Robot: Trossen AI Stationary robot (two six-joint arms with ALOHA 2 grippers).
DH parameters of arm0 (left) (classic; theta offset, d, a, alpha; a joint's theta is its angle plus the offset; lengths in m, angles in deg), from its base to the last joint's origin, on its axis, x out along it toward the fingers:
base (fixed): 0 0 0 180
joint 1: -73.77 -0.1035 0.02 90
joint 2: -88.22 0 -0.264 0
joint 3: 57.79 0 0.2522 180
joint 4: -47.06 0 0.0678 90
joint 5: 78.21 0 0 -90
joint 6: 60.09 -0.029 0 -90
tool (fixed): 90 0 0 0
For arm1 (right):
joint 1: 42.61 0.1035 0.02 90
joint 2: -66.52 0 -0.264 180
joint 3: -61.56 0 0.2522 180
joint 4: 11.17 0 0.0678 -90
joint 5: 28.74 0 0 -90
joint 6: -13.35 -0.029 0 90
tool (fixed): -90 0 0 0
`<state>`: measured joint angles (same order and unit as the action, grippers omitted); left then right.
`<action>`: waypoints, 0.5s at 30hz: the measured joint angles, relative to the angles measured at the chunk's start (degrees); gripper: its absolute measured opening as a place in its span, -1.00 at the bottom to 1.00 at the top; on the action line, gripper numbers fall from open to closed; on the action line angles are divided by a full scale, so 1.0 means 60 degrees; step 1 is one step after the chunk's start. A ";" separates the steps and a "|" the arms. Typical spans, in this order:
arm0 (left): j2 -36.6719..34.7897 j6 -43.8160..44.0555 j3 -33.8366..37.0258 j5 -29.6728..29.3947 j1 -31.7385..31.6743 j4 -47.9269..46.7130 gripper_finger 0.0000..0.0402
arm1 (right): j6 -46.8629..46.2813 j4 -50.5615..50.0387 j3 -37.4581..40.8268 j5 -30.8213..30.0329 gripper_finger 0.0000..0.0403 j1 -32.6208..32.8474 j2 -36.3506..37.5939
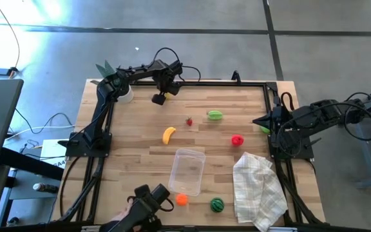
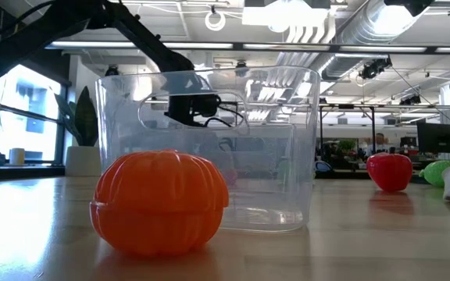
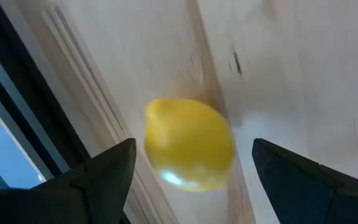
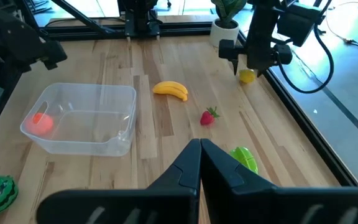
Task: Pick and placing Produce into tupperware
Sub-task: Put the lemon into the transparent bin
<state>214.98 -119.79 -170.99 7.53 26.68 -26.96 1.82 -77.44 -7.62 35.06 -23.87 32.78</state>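
Observation:
A yellow lemon (image 3: 188, 143) lies on the wood near the table's far edge. My left gripper (image 3: 191, 177) hangs over it, open, one finger on either side with a gap to each. In the high view this gripper (image 1: 159, 98) hides the lemon; the right wrist view shows the lemon (image 4: 247, 76) under it. The clear tupperware (image 1: 189, 171) sits near the middle of the near side. Around it lie a banana (image 1: 169, 134), a small strawberry (image 1: 189, 120), a green fruit (image 1: 215, 115), a red fruit (image 1: 237, 139), an orange one (image 1: 182, 200) and a watermelon (image 1: 217, 204). My right gripper (image 4: 199, 152) waits shut at the right edge.
A white checked cloth (image 1: 257, 187) lies crumpled on the near right of the table. A potted plant (image 1: 111, 74) stands at the far left corner, close to the left arm. Another green piece (image 1: 265, 129) lies by the right gripper. A black frame rail (image 1: 224, 84) runs along the far edge.

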 joint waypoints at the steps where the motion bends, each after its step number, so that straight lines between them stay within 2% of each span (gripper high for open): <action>1: 0.0000 0.0000 0.0000 0.0027 0.0001 0.0020 0.54 | 0.0000 0.0000 0.0000 0.0000 -1.00 -0.0002 0.0000; 15: 0.0000 0.0029 0.0000 0.0412 0.0049 0.0149 0.54 | 0.0000 -0.0001 0.0000 0.0000 -1.00 0.0001 0.0002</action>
<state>214.98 -119.62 -170.99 10.00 26.97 -26.07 1.82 -77.44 -7.62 35.06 -23.87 32.80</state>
